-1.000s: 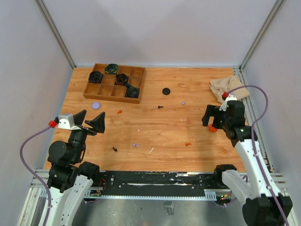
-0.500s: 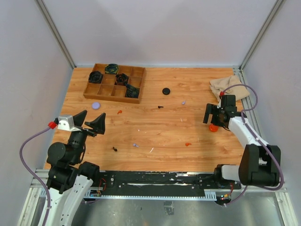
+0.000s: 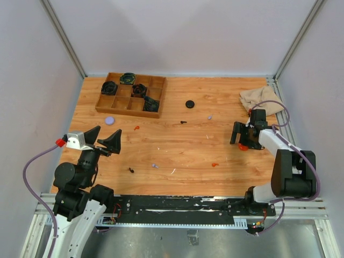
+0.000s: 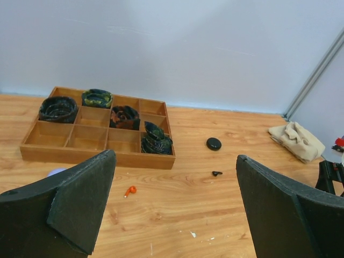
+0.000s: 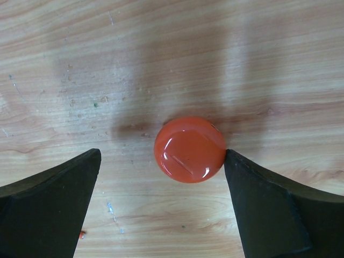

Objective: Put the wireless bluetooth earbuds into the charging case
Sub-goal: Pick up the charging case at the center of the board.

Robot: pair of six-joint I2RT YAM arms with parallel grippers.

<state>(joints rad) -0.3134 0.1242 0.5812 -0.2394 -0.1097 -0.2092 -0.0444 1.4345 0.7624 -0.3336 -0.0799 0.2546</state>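
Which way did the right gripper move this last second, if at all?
Yes: right gripper dropped, jaws open astride the orange case, which stayed put.

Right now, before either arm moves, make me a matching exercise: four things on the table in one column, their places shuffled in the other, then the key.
Things
1. orange round case
2. lavender round case
3. beige cloth
4. black round case

Places
A. far right corner of the table
B. near side of the wooden tray, by its left end
C. between the open fingers of the right gripper
D. on bare wood to the right of the tray

Pairs: 1-C, 2-B, 3-A, 4-D
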